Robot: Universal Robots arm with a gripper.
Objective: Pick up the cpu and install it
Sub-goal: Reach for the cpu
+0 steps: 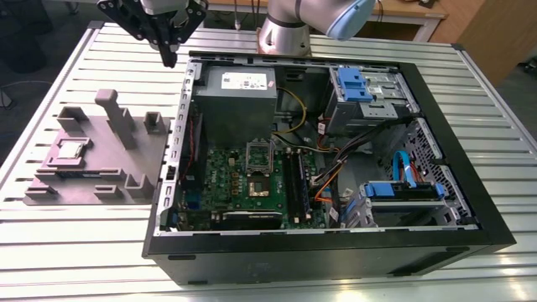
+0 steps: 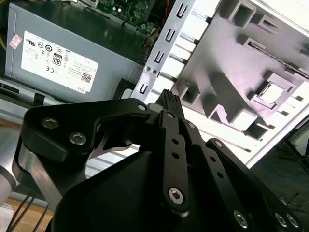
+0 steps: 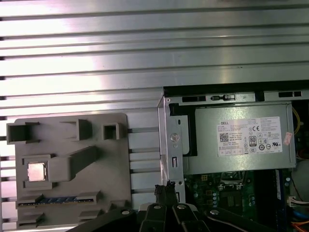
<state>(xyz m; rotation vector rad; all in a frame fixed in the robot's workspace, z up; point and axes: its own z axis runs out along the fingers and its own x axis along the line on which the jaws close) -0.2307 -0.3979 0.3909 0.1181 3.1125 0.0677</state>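
Observation:
The cpu is a small silver square chip lying flat in a recess of the grey fixture, on the table at the exterior view's left of the open computer case. Both wrist views also show the cpu in its recess. My gripper hangs high over the table's far side, by the case's back corner and well away from the cpu. Its fingers are pressed together with nothing between them. The motherboard's socket lies open inside the case.
A grey power-supply box fills the case's far corner, beside the socket. Black memory slots, cables and blue drive brackets crowd the case's other side. A memory stick lies on the fixture. The table is ribbed metal.

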